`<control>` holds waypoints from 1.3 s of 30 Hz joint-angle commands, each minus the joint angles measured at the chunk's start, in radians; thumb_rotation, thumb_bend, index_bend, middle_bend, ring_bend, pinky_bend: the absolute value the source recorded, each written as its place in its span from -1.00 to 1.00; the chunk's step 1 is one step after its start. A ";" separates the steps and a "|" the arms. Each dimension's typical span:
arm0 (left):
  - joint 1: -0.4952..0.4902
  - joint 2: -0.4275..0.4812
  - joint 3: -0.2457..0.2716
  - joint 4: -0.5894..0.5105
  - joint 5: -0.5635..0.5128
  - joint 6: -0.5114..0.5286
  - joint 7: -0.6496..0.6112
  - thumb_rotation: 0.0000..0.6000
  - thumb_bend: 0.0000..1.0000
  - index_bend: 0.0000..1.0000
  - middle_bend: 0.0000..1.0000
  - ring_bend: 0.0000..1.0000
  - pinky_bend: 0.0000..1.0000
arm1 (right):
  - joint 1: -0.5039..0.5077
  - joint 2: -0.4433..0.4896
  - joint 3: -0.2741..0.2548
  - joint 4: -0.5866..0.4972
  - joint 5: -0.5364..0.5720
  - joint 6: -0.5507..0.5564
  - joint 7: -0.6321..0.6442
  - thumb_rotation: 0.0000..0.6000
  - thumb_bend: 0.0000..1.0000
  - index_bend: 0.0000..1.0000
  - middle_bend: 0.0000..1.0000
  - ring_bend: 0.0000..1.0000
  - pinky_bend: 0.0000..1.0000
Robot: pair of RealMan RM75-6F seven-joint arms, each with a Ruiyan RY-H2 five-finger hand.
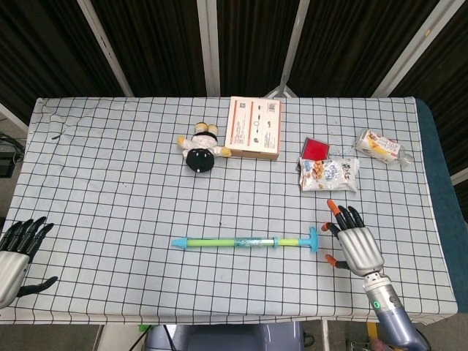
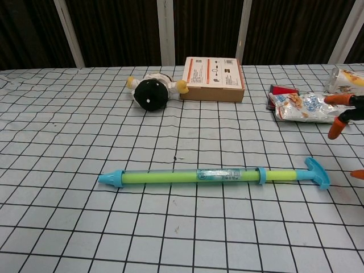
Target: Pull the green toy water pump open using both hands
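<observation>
Right hand (image 1: 355, 243): hovering over the table (image 1: 110, 190) just to the right of the pump's handle end, fingers spread wide, holding nothing, not touching the pump.
Left hand (image 1: 14, 252): sitting at the table's near left corner, fingers apart, gripping nothing, well apart from the pump.
Green toy water pump (image 1: 245, 242): lying flat along the near middle of the checked cloth, pointed nozzle facing left, blue T-handle (image 1: 313, 240) facing right toward the right hand.
Far side: plush toy (image 1: 199, 148) lying beside a cardboard box (image 1: 254, 128); snack packet (image 1: 329, 174) lying to their right.
</observation>
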 commanded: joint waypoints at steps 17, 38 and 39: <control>-0.007 0.005 0.000 0.002 -0.005 -0.008 -0.037 1.00 -0.94 -1.00 -1.00 -1.00 -1.00 | 0.108 -0.245 0.044 0.094 0.196 -0.065 -0.232 1.00 -0.53 -0.04 -0.95 -1.00 -1.00; -0.006 0.003 -0.001 0.004 0.001 0.005 -0.056 1.00 -0.94 -1.00 -1.00 -1.00 -1.00 | 0.121 -0.247 0.030 0.107 0.261 -0.040 -0.275 1.00 -0.32 -0.04 -0.94 -1.00 -1.00; -0.006 0.003 -0.001 0.004 0.002 0.006 -0.057 1.00 -0.94 -1.00 -1.00 -1.00 -1.00 | 0.121 -0.246 0.030 0.106 0.264 -0.039 -0.277 1.00 -0.31 -0.04 -0.94 -1.00 -1.00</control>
